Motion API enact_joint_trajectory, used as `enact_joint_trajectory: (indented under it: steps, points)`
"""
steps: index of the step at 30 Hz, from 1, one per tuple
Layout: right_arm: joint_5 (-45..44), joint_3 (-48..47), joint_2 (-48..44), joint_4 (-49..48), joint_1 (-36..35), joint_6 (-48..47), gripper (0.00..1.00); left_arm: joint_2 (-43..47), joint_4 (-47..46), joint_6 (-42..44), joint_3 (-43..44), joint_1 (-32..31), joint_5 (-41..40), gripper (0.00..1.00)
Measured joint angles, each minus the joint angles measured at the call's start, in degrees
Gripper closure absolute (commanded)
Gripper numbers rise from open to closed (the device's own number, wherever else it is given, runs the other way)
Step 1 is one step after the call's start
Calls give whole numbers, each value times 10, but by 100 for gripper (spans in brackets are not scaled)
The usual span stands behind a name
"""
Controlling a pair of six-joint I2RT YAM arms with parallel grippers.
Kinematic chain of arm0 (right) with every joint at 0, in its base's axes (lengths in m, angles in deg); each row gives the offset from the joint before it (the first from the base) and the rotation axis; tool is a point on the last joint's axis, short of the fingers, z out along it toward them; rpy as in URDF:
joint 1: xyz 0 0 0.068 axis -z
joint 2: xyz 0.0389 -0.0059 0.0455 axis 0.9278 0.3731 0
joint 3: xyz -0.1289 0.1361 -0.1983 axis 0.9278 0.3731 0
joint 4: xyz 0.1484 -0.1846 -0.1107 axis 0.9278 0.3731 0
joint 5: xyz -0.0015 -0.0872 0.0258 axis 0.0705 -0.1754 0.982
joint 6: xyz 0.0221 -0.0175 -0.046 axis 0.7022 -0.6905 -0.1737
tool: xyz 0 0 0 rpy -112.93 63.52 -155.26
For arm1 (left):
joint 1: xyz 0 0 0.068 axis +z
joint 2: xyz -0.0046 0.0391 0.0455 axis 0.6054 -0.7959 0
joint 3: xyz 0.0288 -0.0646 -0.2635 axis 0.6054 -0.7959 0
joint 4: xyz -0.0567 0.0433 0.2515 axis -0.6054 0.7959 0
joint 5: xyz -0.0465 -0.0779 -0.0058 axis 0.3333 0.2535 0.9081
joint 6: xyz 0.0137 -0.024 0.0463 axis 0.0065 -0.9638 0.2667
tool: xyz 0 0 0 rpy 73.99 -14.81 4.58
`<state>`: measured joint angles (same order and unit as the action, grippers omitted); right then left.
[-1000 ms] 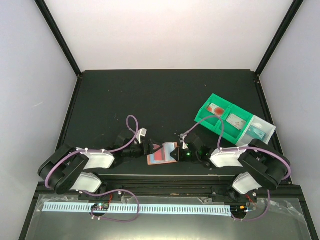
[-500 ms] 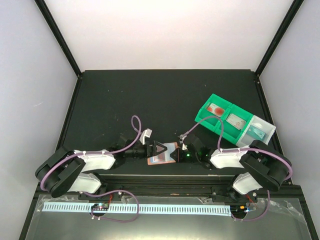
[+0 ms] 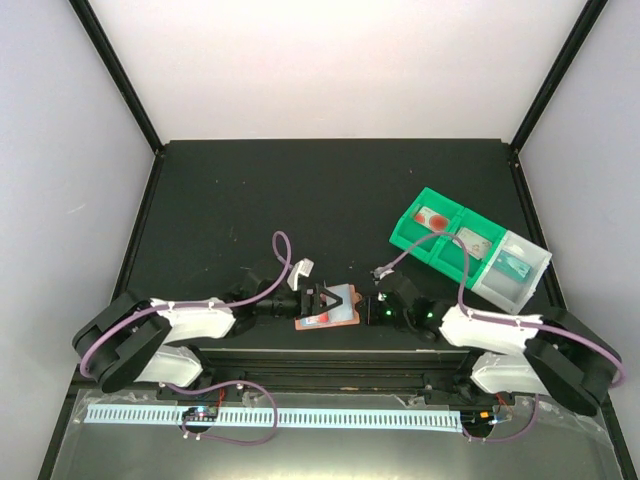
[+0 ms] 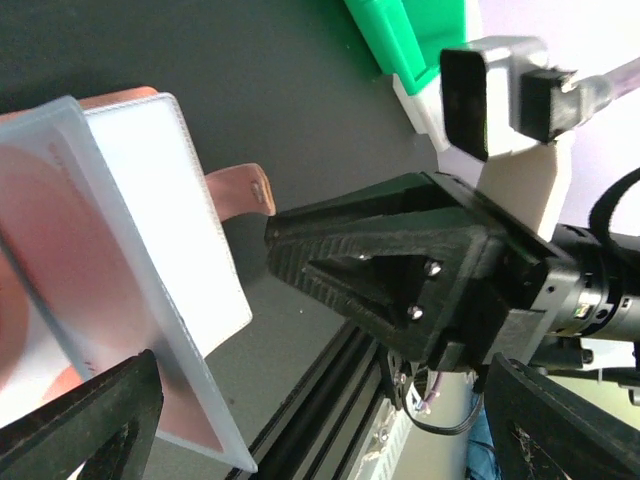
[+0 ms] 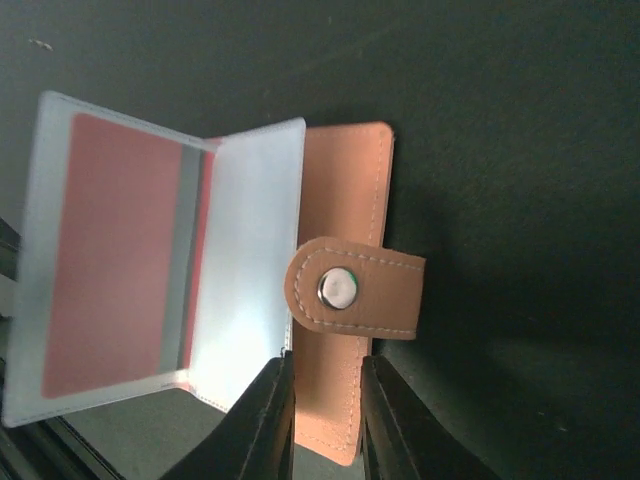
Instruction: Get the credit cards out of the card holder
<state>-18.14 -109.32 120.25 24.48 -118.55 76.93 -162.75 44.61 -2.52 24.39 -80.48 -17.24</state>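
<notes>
Card holder open, tab rightward

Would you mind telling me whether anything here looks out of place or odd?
Nothing looks damaged or spilled. The card holder lies open close to the table's near edge, its clear sleeves fanned out with a red card still inside one. The green bins sit askew to the table's edges.

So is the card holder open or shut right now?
Open. On the card holder, the snap tab lies unfastened and clear sleeves fan out from it, a red card inside.
</notes>
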Motion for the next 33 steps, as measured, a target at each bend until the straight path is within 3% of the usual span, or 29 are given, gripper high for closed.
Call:
enact_joint_trajectory:
  steps: [7, 15, 21, 27, 33]
  points:
    - [-44, 11, -90, 41, 0, -7, 73, -24, -23, -5, 21, -16, 5, 12]
    - [-45, 10, -101, 48, 0, -25, 62, -40, -29, -7, 27, -9, 10, 26]
    - [-42, -17, -61, 56, 0, -45, 62, -41, -27, -12, 7, 25, 7, 33]
    - [-46, -86, 3, 83, 0, -82, 51, -52, -20, -7, -8, 40, 7, 45]
    - [-79, -144, 52, 111, 0, -122, 53, -56, -8, 8, -24, 69, 9, 45]
